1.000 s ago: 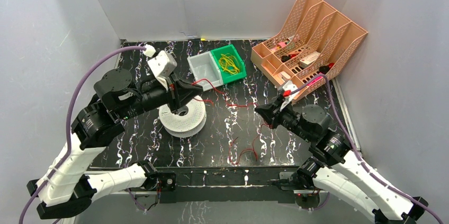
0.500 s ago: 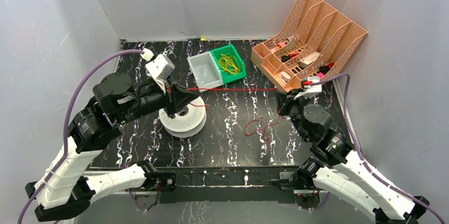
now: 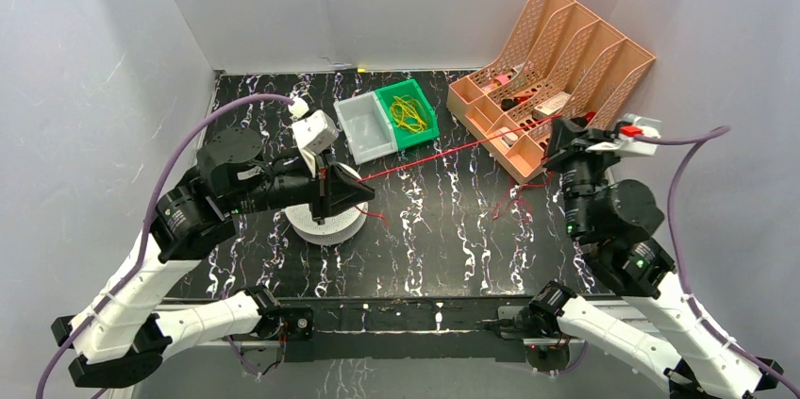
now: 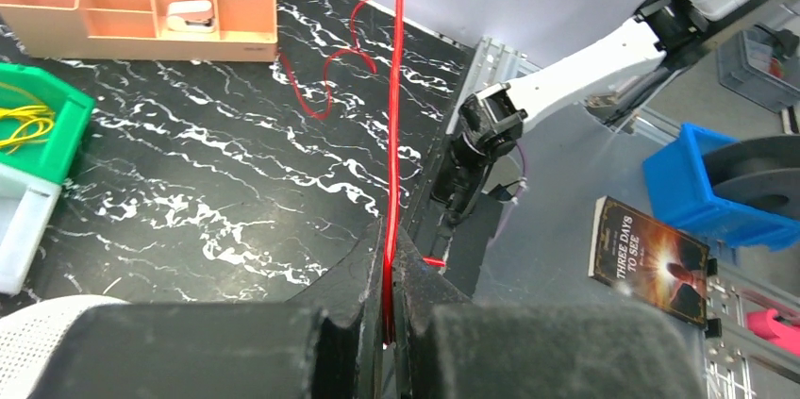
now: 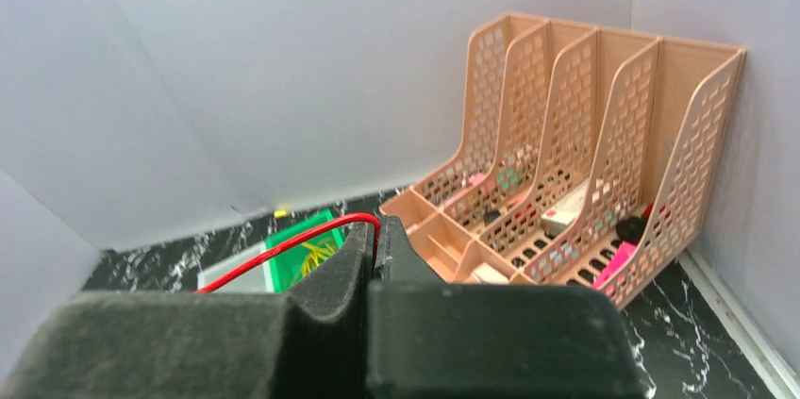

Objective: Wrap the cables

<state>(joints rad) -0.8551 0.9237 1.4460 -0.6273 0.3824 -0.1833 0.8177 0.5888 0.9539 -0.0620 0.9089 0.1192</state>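
Note:
The cable is a thin red wire (image 3: 453, 150), stretched taut between my two grippers above the table. My left gripper (image 3: 363, 193) is shut on one end, just over the white perforated spool (image 3: 325, 222). In the left wrist view the wire (image 4: 394, 88) runs straight out from between the closed jaws of that gripper (image 4: 389, 248). My right gripper (image 3: 557, 130) is raised near the peach organizer and is shut on the wire (image 5: 283, 248), which curves out of its closed tips (image 5: 375, 229). A slack length of the wire (image 3: 514, 201) hangs down and loops on the table below the right gripper.
A peach file organizer (image 3: 557, 59) holding small items stands at the back right. A green bin (image 3: 408, 114) with a yellow wire tangle and a clear bin (image 3: 363, 127) sit at the back centre. Thick purple cords arc off both arms. Grey walls enclose the table.
My right gripper has swung from the table's middle up and to the back right, pulling the red wire taut. My left gripper has shifted slightly right over the spool, still gripping.

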